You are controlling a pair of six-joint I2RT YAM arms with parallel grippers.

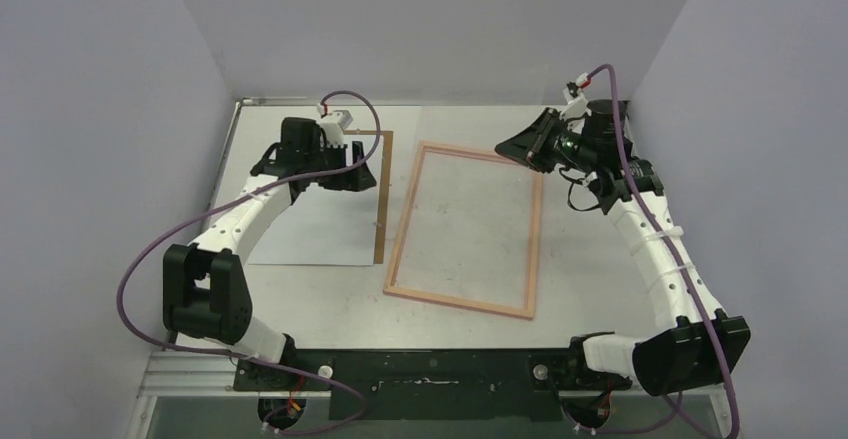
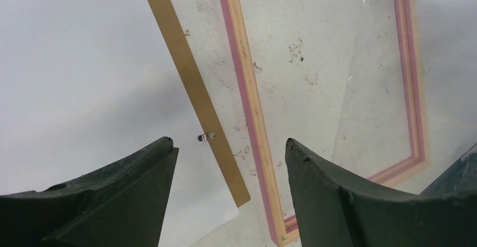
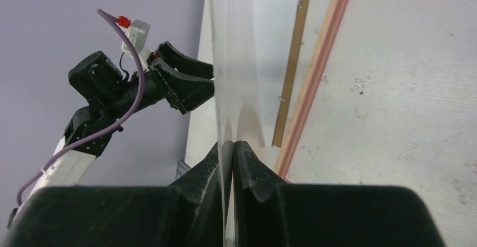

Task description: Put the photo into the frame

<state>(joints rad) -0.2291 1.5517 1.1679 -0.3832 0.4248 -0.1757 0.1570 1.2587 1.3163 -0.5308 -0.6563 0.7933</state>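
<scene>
The left pincer (image 2: 229,146) hangs with its fingers wide apart and nothing between them. Below it lies the photo (image 2: 84,61), flat and white side up, on the brown backing (image 2: 191,84). The backing's long edge shows as a narrow strip past the photo's edge, under the gap of the fingers. A small metal clip (image 2: 206,137) sits on that strip. Beyond the strip runs a thin band of bare table (image 1: 585,259), then the nearest rail of the frame (image 1: 404,221). Strip and rail do not touch.

The frame lies flat between the two pincers, turned slightly against the backing's edge, so the band narrows toward the arm bases. Its far corner lies just beside the right pincer (image 3: 228,146). That pincer's fingers are pressed together on a thin clear sheet (image 3: 230,61), seen edge-on, which runs straight out ahead of the fingertips. Where the sheet ends cannot be told.

Behind the right pincer, bare table runs along the frame's outer rail, and more lies between the frame's near rail and the arm bases. Grey walls (image 1: 100,109) close in outside both pincers and beyond them.
</scene>
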